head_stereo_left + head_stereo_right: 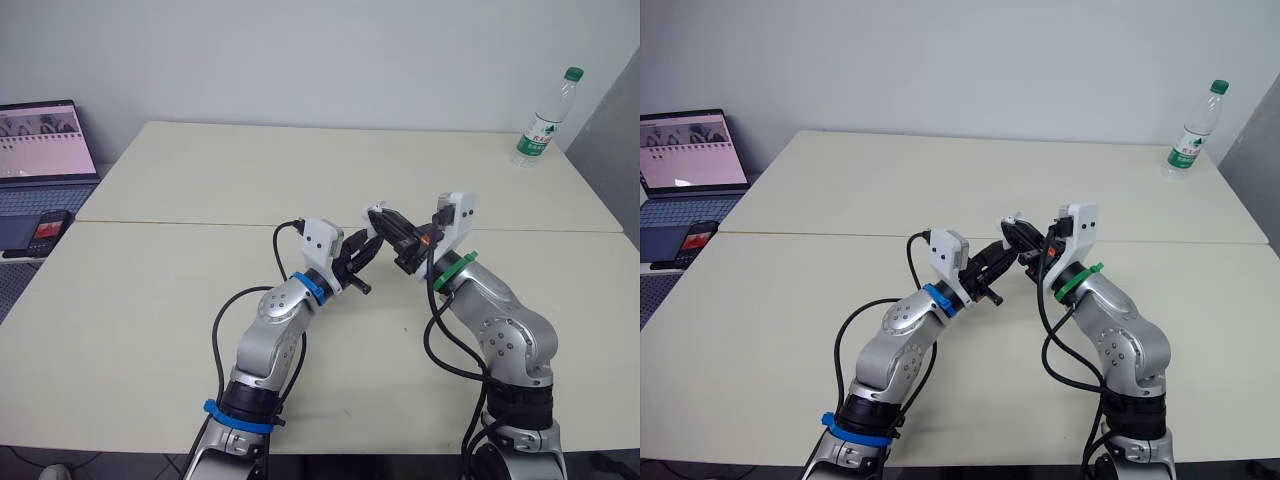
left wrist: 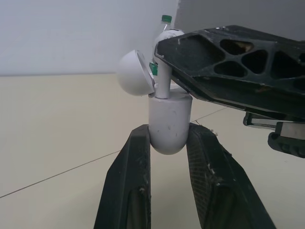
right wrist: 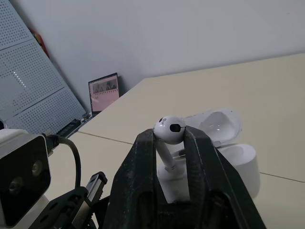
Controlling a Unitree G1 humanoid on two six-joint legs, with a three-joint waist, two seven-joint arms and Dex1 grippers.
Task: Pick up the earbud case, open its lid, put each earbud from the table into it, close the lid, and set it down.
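Already the earbud case [image 2: 169,119] is up over the middle of the table [image 1: 200,180], clamped in the left gripper [image 2: 169,132], with its lid [image 2: 135,74] open. The right gripper [image 3: 169,134], reaching in from four o'clock, pinches an earbud [image 3: 170,127] with its stem at the case's mouth. Seating it, closing the lid and setting the case down remain. Where the other earbud is cannot be told. The right wrist view shows the lid's hollow, and the eye views show a bottle [image 1: 545,118] at one o'clock.

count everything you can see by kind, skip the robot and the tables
white plastic earbud case, lid open: 1
white earbud: 1
clear plastic bottle with green cap: 1
open laptop: 1
dark phone lying on the laptop: 1
total: 5
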